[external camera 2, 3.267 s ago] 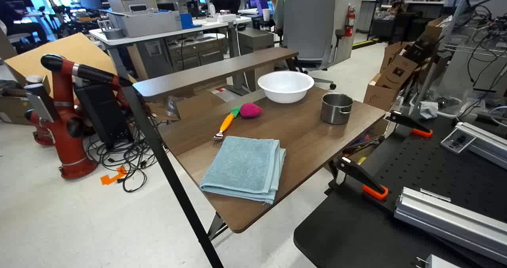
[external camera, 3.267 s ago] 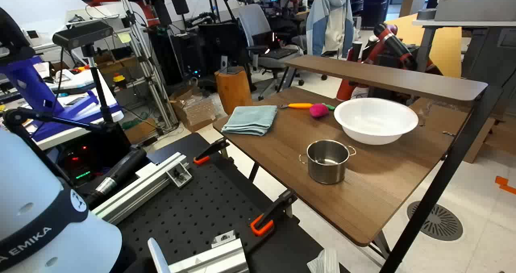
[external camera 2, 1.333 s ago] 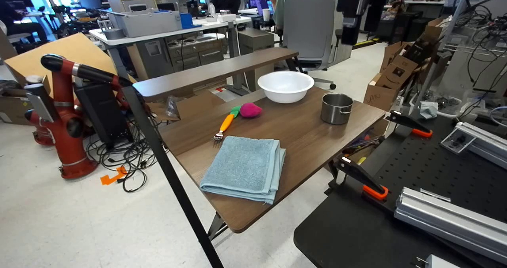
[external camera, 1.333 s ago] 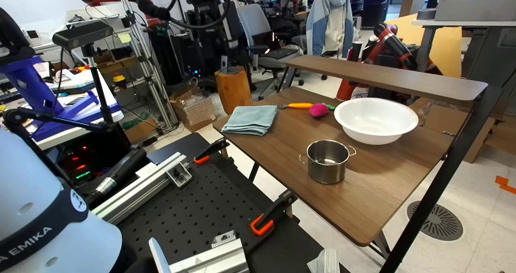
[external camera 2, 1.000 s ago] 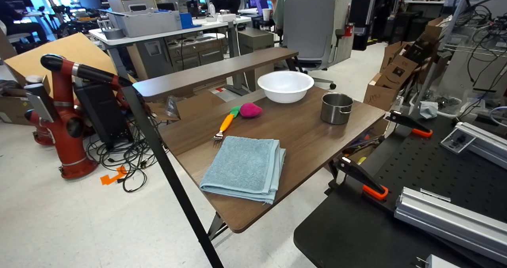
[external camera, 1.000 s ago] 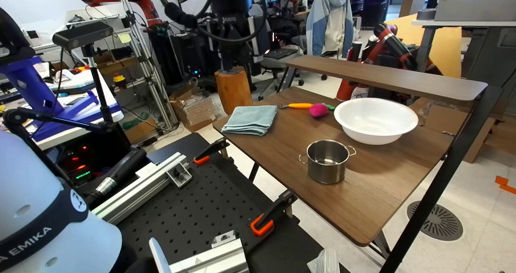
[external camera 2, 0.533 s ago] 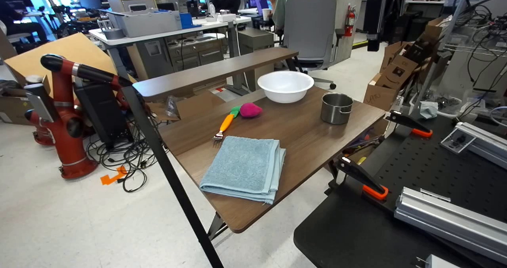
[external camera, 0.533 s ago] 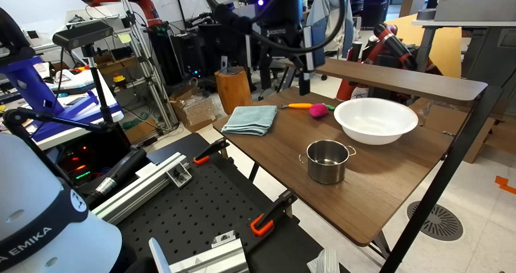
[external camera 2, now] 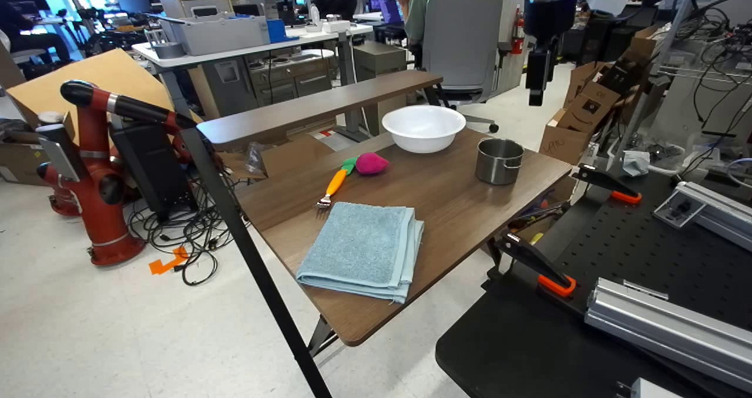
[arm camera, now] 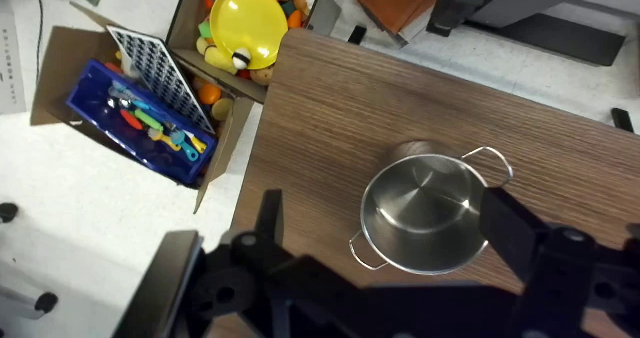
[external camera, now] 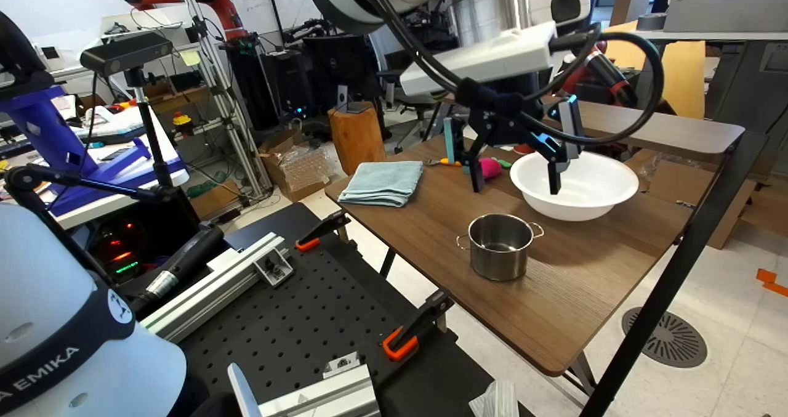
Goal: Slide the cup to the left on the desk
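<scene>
The cup (external camera: 500,251) is a small shiny steel pot with two wire handles, upright on the brown wooden desk (external camera: 554,318). It also shows on the desk in an exterior view (external camera 2: 498,161). My gripper (external camera: 516,184) is open and empty, pointing down, in the air above the desk and higher than the cup. It also shows above the cup in an exterior view (external camera 2: 536,95). In the wrist view the cup (arm camera: 420,218) lies below the open fingers (arm camera: 382,198), nearer the right finger, which covers part of its rim. No contact shows.
A white bowl (external camera: 572,186) stands on the desk near the cup. A folded blue towel (external camera 2: 364,248), a pink toy (external camera 2: 371,163) and an orange-handled fork (external camera 2: 336,181) lie on it. A raised shelf (external camera 2: 329,104) runs along one side. Clamps (external camera: 403,337) edge the black board.
The arm has come into view and moved over the desk, downward and rightward in an exterior view, with the gripper open. The cup and the other desk items have not moved.
</scene>
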